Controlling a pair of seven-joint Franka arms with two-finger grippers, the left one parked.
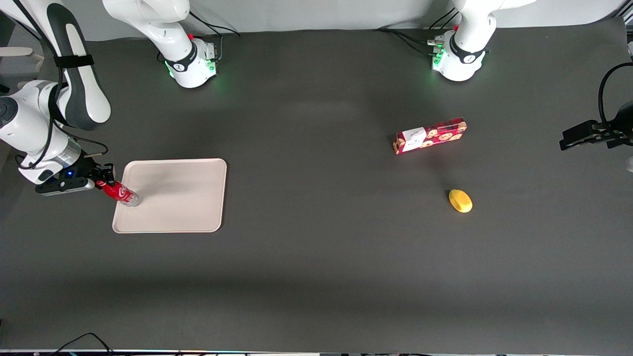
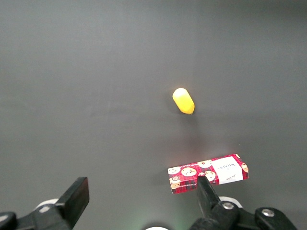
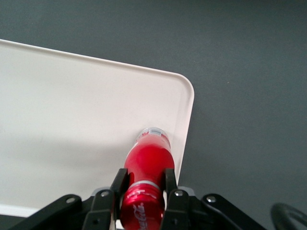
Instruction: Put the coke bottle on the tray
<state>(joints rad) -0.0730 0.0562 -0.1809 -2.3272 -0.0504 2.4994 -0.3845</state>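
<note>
Coke bottle (image 1: 120, 192) clamped near cap by claw (image 1: 102, 179), held tilted, base lowered onto tray (image 1: 188, 198) near 9 o'clock rim, judged for placement; release judged pending.

Dark grey table (image 1: 316, 277), gripper (image 1: 105, 179) above its working-arm end, carrying beige tray (image 1: 188, 198), cookie box (image 1: 430, 135), yellow fruit (image 1: 460, 201)

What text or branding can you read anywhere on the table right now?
Coke bottle, held in the gripper with its jaws shut on it, base over the tray: white script on the red body, too cut off and blurred to read.
Cookie box: a white label with dark lettering, too small to read.
Yellow object: no text.
</note>
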